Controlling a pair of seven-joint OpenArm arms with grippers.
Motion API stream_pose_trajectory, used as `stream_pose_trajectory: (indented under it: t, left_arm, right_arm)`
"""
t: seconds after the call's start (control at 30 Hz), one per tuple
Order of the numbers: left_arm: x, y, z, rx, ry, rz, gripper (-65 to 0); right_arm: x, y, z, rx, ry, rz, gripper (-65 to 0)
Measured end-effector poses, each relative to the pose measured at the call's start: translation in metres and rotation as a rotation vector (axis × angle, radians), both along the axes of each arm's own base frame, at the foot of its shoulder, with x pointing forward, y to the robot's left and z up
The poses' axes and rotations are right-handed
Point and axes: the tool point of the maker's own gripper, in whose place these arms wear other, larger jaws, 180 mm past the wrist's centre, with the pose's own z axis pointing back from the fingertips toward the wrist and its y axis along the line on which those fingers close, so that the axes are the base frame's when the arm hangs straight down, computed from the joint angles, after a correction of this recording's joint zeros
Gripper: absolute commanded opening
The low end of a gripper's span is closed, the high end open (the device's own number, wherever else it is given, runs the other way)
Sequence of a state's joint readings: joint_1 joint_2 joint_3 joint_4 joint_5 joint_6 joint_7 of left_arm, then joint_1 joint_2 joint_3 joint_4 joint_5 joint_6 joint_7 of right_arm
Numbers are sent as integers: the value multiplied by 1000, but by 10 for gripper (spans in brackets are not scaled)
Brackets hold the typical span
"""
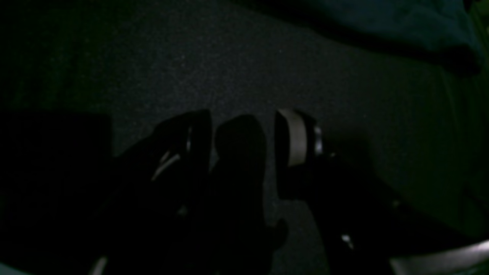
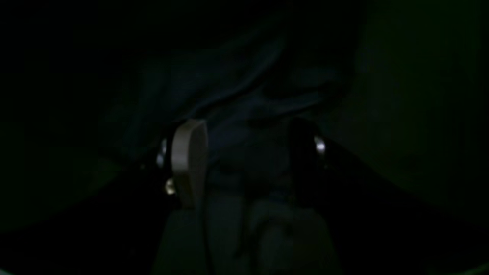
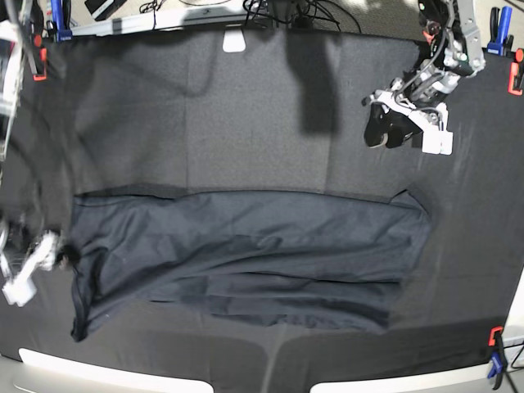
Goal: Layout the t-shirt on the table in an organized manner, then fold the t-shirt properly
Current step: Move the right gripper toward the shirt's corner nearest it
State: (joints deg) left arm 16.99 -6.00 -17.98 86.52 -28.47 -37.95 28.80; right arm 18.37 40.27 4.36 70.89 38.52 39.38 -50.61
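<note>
The dark t-shirt (image 3: 246,262) lies flat across the near half of the black-clothed table (image 3: 246,123), long side left to right. My right gripper (image 3: 64,255) is at the shirt's left edge. In the right wrist view its fingers stand apart (image 2: 248,156) with bunched shirt fabric (image 2: 244,95) between and ahead of them; that view is very dark. My left gripper (image 3: 386,139) is over bare cloth at the far right, apart from the shirt. In the left wrist view it is open and empty (image 1: 242,131) above the tablecloth (image 1: 229,68), with a shirt edge (image 1: 401,23) at the top right.
Red and blue clamps (image 3: 516,74) hold the cloth at the far corners, and another clamp (image 3: 494,352) sits at the near right. The pale table edge (image 3: 123,378) runs along the front. Cables and a rail (image 3: 205,16) lie behind the table.
</note>
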Motion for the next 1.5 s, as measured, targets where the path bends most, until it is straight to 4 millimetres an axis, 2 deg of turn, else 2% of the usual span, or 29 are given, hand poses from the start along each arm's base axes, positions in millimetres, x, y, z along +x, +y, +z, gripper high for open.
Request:
stream_pose_trajectory:
  t: [0.1,0.23,0.4,0.5,0.67,0.73,0.83,0.9,0.93,1.07,1.1,1.27,1.33,1.43,1.5]
  left_arm:
    - [0,0,0,3,0,-1,-407]
    - [0,0,0,3,0,-1,-407]
    - [0,0,0,3,0,-2,-407]
    - [0,0,0,3,-1,-1,-407]
    - [0,1,0,6,-1,-2,-407]
    - [0,2,0,8,0,-3,-407]
    - [0,2,0,8,0,-3,-407]
    - [0,2,0,8,-1,-3,-407]
    - [0,2,0,8,-1,-3,-407]
    - [0,2,0,9,0,-3,-407]
    - [0,2,0,9,0,-3,-407]
    - [1,2,1,9,-3,-3,-407]
    - [8,2,3,14,-11,-6,-407]
    - [29,10,8,54,-16,32,-407]
    - [51,24,11,157,-24,68,-407]
  right_arm:
    - [-14,21,-5,-127,-49,111,-325]
    - [-26,39,-14,-323,-99,264,-325]
    - [-51,46,-65,-584,13,447,-325]
    - [-50,59,-79,-719,-43,537,-325]
    - [-45,70,-89,-917,-138,576,-325]
    - [-45,69,-96,-935,-117,602,-325]
    - [-36,56,-103,-976,-85,585,-325]
    - [-25,45,-102,-997,-86,528,-327]
    - [-21,40,-101,-1003,-91,502,-355]
    - [-16,27,-99,-1024,-82,449,-604]
    - [-14,26,-96,-1029,-94,438,-650]
    - [-7,25,-75,-1038,-142,413,-650]
    - [-6,26,-69,-1041,-157,417,-650]
    - [-5,27,-66,-1041,-166,419,-650]
    - [-5,28,-67,-1039,-167,420,-650]
